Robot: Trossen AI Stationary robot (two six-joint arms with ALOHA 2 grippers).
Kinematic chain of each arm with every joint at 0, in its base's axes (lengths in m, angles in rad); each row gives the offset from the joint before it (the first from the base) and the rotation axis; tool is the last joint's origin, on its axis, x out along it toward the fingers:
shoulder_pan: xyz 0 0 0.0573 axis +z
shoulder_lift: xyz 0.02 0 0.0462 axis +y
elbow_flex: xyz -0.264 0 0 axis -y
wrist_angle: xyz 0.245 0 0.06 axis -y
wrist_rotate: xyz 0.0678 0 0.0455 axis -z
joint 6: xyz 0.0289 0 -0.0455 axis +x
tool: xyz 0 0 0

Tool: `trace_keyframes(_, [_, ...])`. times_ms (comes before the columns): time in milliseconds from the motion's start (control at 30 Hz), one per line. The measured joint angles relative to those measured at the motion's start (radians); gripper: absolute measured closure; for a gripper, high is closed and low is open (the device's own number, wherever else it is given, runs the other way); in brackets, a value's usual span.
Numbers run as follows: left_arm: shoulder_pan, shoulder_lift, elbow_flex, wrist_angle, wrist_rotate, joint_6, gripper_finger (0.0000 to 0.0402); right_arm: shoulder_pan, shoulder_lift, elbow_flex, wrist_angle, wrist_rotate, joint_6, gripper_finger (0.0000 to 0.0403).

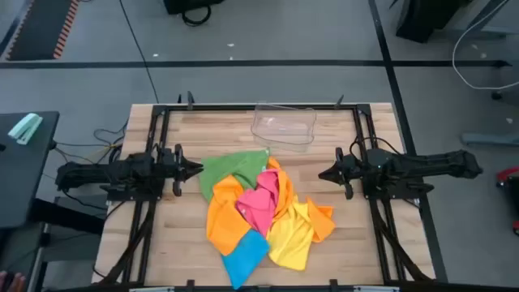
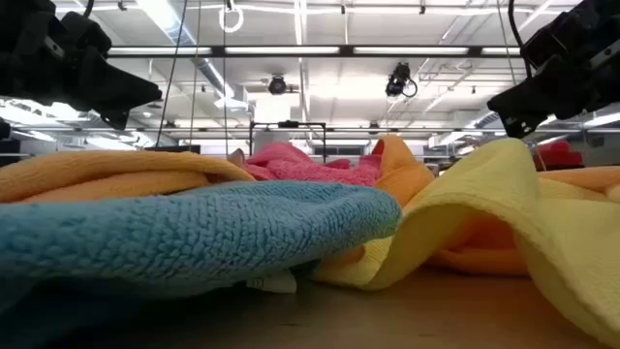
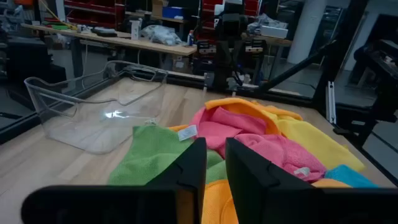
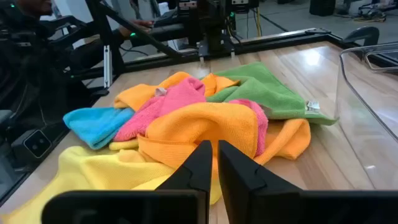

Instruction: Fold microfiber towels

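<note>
Centrally, fuzzy microfiber towels (image 1: 258,212) lie crumpled (looped pile), left claw (image 1: 195,169) and right claw (image 1: 325,173) nearly closed, gripping nothing.

2 matte-black arms w/ chunky jointed housings, each ending in a gripper, left (image 1: 195,169) & right (image 1: 324,173), w/ 2 flat, squared dark fingers (image 3: 186,177).

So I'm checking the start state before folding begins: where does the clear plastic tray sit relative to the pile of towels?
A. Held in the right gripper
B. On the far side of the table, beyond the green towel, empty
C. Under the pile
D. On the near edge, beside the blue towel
B: the high view shows the clear plastic tray lying empty near the table's far edge, just beyond the green towel, with neither gripper touching it.
</note>
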Motion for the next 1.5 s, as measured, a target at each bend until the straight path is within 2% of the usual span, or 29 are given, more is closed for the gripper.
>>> trace_keyframes(1500, [0.000, 0.000, 0.000, 0.000, 0.000, 0.000, 0.0329, 0.000, 0.000, 0.000, 0.000, 0.000, 0.000, 0.0368])
